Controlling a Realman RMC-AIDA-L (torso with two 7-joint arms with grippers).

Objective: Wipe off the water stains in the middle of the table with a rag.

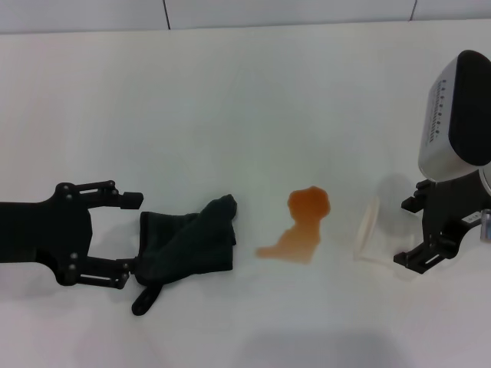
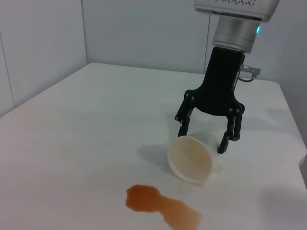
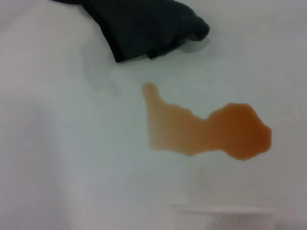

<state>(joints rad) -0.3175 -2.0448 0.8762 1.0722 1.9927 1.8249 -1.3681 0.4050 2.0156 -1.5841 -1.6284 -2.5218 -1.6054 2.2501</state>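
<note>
The water stains [image 1: 303,226] are an orange-brown puddle with a thin tail in the middle of the white table [image 1: 230,100]. They also show in the left wrist view [image 2: 160,206] and the right wrist view [image 3: 206,132]. A dark rag [image 1: 188,245] lies crumpled just left of the puddle and apart from it; its end shows in the right wrist view [image 3: 144,24]. My left gripper [image 1: 132,234] is open, raised at the rag's left edge, both fingers just left of the rag. My right gripper [image 1: 406,230] is open and empty at the right.
A white cup [image 1: 368,234] lies on its side between the puddle and my right gripper [image 2: 206,136], its mouth toward the puddle [image 2: 192,158]. The right gripper's fingers stand either side of its closed end. A wall runs along the table's far edge.
</note>
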